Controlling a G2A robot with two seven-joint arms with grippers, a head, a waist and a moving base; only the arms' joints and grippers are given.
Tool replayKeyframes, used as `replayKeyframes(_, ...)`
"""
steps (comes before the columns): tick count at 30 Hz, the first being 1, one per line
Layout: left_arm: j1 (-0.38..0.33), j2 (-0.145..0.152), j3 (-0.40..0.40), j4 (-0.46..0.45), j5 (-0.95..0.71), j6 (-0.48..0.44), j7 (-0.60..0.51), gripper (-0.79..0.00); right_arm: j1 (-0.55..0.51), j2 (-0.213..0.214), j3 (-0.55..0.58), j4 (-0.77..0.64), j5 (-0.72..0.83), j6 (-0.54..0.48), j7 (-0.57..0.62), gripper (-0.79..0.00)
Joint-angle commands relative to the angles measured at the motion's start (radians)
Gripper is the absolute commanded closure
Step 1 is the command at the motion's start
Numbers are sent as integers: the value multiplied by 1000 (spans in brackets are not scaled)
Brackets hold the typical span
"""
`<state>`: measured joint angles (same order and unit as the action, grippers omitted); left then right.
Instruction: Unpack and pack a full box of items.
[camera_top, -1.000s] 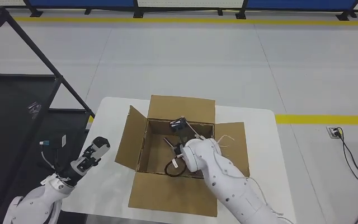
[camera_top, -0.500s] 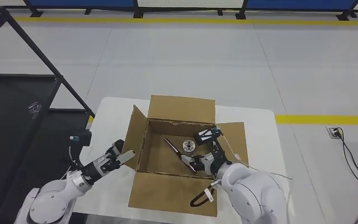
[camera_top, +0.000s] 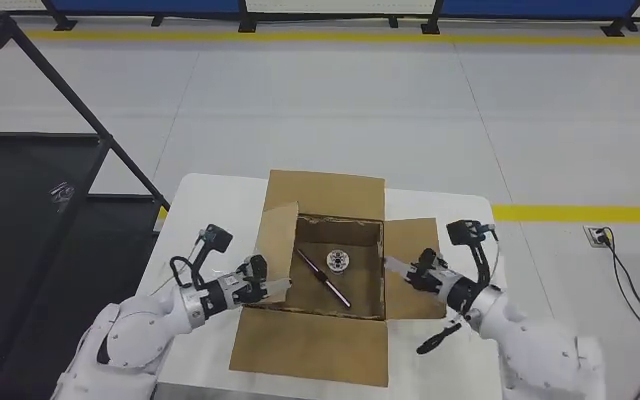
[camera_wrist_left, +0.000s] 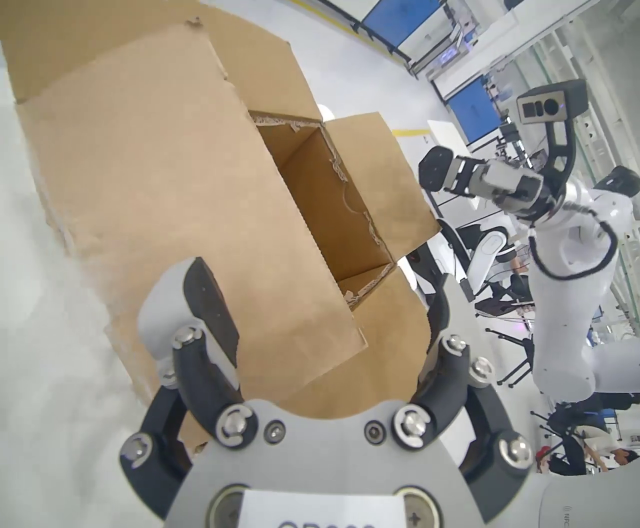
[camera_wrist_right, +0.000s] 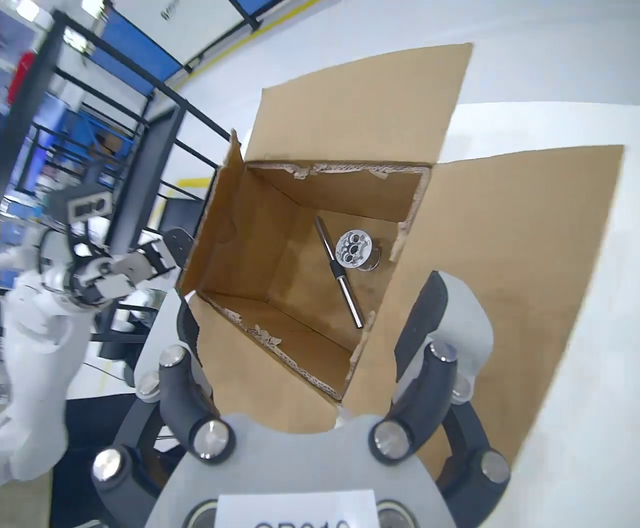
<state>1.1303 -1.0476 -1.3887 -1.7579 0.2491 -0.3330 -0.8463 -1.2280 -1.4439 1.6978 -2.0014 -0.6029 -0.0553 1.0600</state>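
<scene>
An open cardboard box (camera_top: 345, 205) stands on the white table (camera_top: 205, 200). On its floor lie a slim metal rod (camera_top: 322, 278) (camera_wrist_right: 339, 272) and a round metal disc with holes (camera_top: 338, 261) (camera_wrist_right: 356, 249). My left gripper (camera_top: 264, 284) (camera_wrist_left: 320, 320) is open at the box's left side, its fingers (camera_wrist_left: 210, 310) straddling the raised left flap (camera_top: 278, 238). My right gripper (camera_top: 408, 270) (camera_wrist_right: 310, 330) is open above the right flap (camera_top: 415, 250), fingers (camera_wrist_right: 435, 320) spread by the box's right wall. Each wrist view shows the other gripper across the box.
A black metal frame (camera_top: 100, 150) rises just off the table's left side. The box's front flap (camera_top: 310, 345) lies flat towards the table's near edge, the back flap (camera_top: 325, 190) lies folded outward. Bare table surface shows on the left and far right.
My right arm has come out of the box and swung to its right side. The left arm has moved right up to the box, and the left flap now stands more upright.
</scene>
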Motion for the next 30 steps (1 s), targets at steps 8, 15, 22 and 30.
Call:
replayKeyframes(8, -106, -14, 127, 76, 55, 58, -18, -785, 151, 45, 179, 335, 238, 5, 151, -785)
replayKeyframes(15, -135, -20, 167, 106, 75, 73, -4, -785, 276, 78, 123, 505, 278, -126, 342, -785)
replayKeyframes(22, -135, -19, 166, 107, 70, 74, 9, -785, 305, 97, 81, 515, 433, -191, 430, -785)
replayKeyframes(30, -125, -16, 158, 104, 57, 70, 26, -785, 317, 108, -25, 478, 567, -176, 441, -785)
